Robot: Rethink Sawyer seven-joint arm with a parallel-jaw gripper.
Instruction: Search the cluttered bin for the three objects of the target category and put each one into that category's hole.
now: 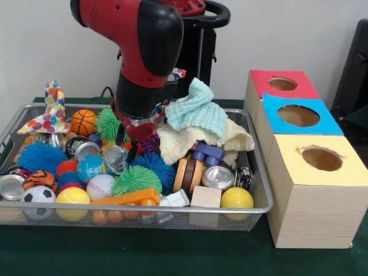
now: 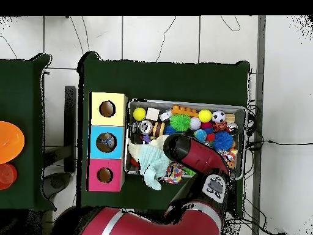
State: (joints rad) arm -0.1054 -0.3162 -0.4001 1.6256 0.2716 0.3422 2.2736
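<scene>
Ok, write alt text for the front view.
A red and black robot arm lowers its gripper into a wire bin crammed with balls, spiky toys, cans and cloths. To the right stand three wooden boxes, with holes in red, blue and yellow tops.

red and black arm (image 1: 141,52) bent steeply downward, pincer (image 1: 126,145) low, its black fingers (image 1: 120,135) wide apart
</scene>
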